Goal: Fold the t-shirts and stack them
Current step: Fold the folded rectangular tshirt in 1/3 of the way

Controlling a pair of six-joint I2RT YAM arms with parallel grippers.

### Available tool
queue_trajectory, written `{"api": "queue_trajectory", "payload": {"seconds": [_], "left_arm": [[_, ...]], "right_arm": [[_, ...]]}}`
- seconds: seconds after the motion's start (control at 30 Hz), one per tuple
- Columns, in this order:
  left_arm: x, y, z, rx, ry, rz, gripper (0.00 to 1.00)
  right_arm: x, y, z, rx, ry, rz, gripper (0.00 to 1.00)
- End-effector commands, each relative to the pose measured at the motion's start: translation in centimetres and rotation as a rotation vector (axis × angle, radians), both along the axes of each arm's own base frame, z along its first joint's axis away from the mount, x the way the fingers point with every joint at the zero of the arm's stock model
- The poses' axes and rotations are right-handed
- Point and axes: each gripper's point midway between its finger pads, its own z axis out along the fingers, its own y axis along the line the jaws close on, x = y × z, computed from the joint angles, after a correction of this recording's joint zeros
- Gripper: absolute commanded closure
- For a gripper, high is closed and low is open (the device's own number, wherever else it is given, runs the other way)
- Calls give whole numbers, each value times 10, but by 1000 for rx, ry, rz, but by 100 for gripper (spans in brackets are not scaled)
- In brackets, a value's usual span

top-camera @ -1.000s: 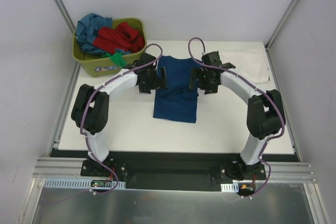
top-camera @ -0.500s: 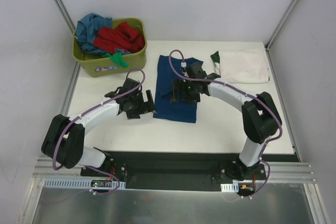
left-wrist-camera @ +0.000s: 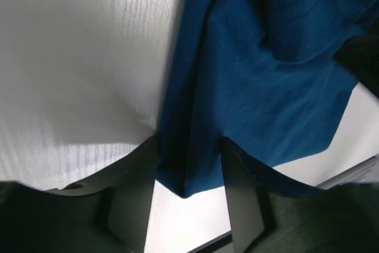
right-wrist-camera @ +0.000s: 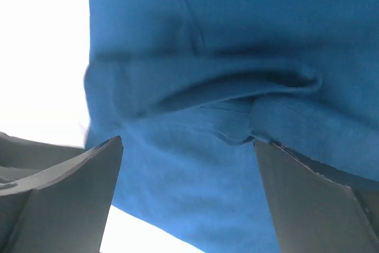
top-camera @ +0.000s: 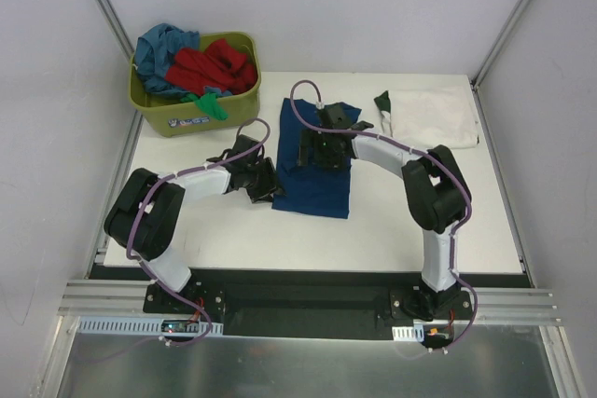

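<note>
Dark blue cloth t-shirt (top-camera: 317, 188) is lying on the white surface (top-camera: 373, 221). Left pincer (left-wrist-camera: 189, 158) is closing on its near left corner and right pincer (right-wrist-camera: 188, 146) is gaping over it, empty.

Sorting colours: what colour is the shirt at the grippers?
Dark blue; the shirt shows best in the left wrist view.

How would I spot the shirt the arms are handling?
Find the table; at its middle, under the left gripper and right gripper, lies the navy shirt. It alone is dark blue: the white shirt sits far right, others fill the tub.
</note>
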Motion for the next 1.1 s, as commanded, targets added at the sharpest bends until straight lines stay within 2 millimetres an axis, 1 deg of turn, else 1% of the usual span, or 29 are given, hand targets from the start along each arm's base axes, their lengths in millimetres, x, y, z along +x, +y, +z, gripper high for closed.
{"api": "queue_trajectory", "payload": {"seconds": [0.0, 0.03, 0.07, 0.1, 0.13, 0.2, 0.27, 0.3, 0.33, 0.37, 0.4, 0.43, 0.47, 0.5, 0.53, 0.6, 0.63, 0.7, 0.73, 0.77, 0.8, 0.83, 0.87, 0.9, 0.93, 0.97, 1.0, 1.03, 1.07], "left_arm": [[-1, 0, -10, 12, 13, 9, 61], [-4, 1, -13, 15, 22, 8, 64], [-10, 5, -17, 24, 34, 7, 71], [-12, 6, -18, 25, 37, 7, 74], [-15, 7, -20, 26, 44, 9, 76], [-22, 10, -24, 31, 58, 10, 79], [-27, 11, -26, 35, 67, 8, 81], [-27, 11, -26, 34, 66, 8, 81], [-28, 11, -26, 35, 68, 7, 82], [-30, 11, -28, 38, 72, 7, 82], [-30, 11, -28, 39, 73, 8, 81], [-31, 10, -28, 39, 74, 6, 81], [-31, 9, -29, 37, 78, 1, 81], [-31, 8, -28, 36, 75, -2, 81], [-32, 7, -28, 37, 74, -6, 81], [-32, 6, -28, 39, 73, -8, 81], [-32, 6, -28, 37, 76, -6, 81], [-33, 4, -29, 36, 78, -12, 81], [-32, 3, -28, 36, 78, -14, 81], [-34, 2, -29, 33, 82, -18, 81], [-34, 1, -28, 32, 81, -21, 81], [-34, 0, -28, 31, 80, -21, 81], [-35, -1, -27, 31, 78, -27, 81], [-36, -1, -27, 31, 78, -27, 81], [-36, -1, -26, 30, 75, -29, 81], [-36, -1, -26, 29, 75, -25, 81], [-38, 0, -27, 31, 76, -27, 80], [-37, 0, -25, 29, 72, -27, 80], [-37, 0, -25, 29, 70, -26, 80]], "right_arm": [[54, 1, 9, 6, -107, -71, 3], [63, -3, 8, 23, -97, -93, 3], [72, -1, 10, 45, -111, -101, 3], [86, 1, 14, 61, -133, -111, 3], [97, -5, 18, 61, -153, -133, 3], [117, -1, 38, 85, -212, -138, 3], [123, -1, 52, 97, -236, -128, 3], [124, -1, 65, 104, -259, -122, 3], [121, -3, 67, 99, -262, -120, 3], [117, -6, 83, 101, -287, -112, 3], [108, -11, 76, 87, -276, -107, 3], [103, -15, 90, 98, -295, -107, 3], [96, -17, 89, 99, -289, -102, 3], [83, -19, 80, 102, -255, -86, 3], [74, -19, 84, 118, -248, -77, 3], [58, -17, 80, 141, -217, -58, 3], [42, -25, 67, 126, -180, -61, 3], [27, -32, 59, 121, -152, -87, 3], [11, -42, 50, 105, -128, -98, 3], [2, -49, 44, 95, -119, -113, 3], [-2, -52, 45, 102, -129, -127, 3], [-18, -62, 41, 93, -121, -137, 3], [-23, -70, 41, 79, -128, -158, 3], [-30, -77, 51, 89, -138, -190, 3], [-38, -83, 47, 76, -133, -204, 3], [-50, -95, 33, 48, -109, -225, 3], [-57, -99, 37, 60, -113, -239, 3], [-63, -102, 33, 58, -105, -241, 3], [-71, -108, 24, 47, -87, -245, 3]]}}
